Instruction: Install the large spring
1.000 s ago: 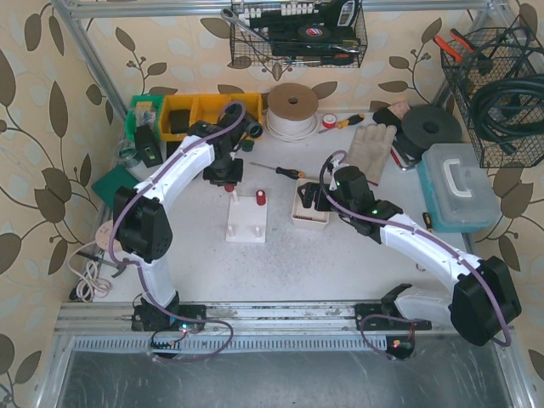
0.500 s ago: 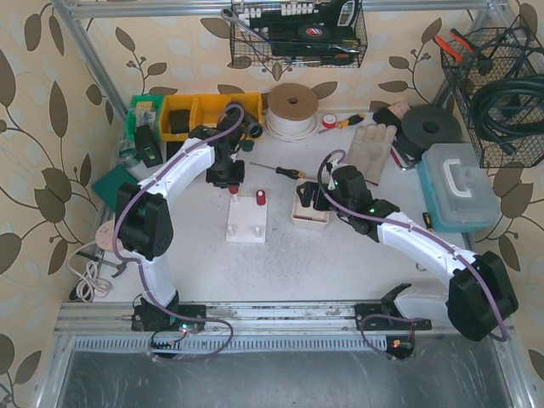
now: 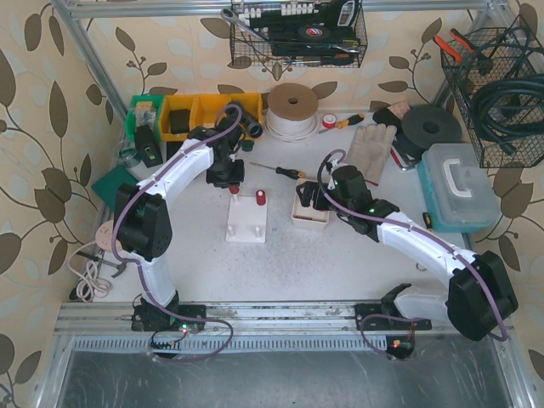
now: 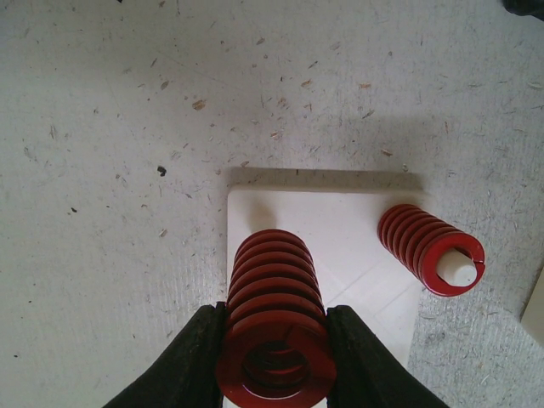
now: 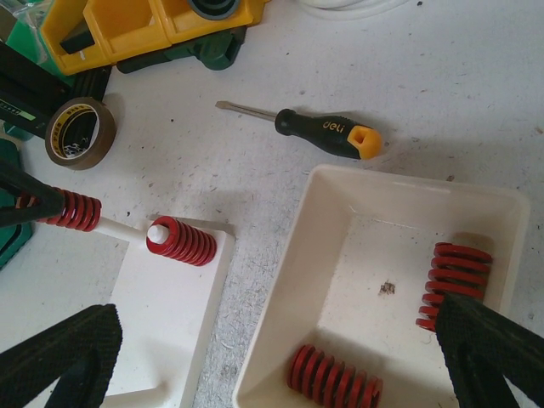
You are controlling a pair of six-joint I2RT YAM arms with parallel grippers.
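Clenched between the left fingers (image 4: 197, 361): large spring (image 4: 274, 314), red, open coil end toward the lens, lower centre of the left wrist view. Hangs over the far-left corner of a white plate (image 4: 340, 225) lying flat on the speckled desk (image 4: 110, 127). From the right wrist, shows at far left of the frame, at the tip of a white peg (image 5: 121, 229) rising from that plate; slipped onto the peg or only touching it, cannot tell.

On the plate's far-right peg: second red spring (image 4: 425, 246), threaded on, white peg tip showing through its top coil.

Right fingers (image 5: 59, 361): released, spread wide at the lower corners of the right wrist view, grasping nothing. Between them in that view: white tray (image 5: 408, 191).

In the tray: spare spring (image 5: 330, 381) at lower centre, another spring (image 5: 453, 285) against the right wall, both red.

Above the tray in the frame: screwdriver (image 5: 327, 133), black and orange handle, flat on the desk. Upper left: roll of brown tape (image 5: 81, 133) and yellow bin (image 5: 136, 25).
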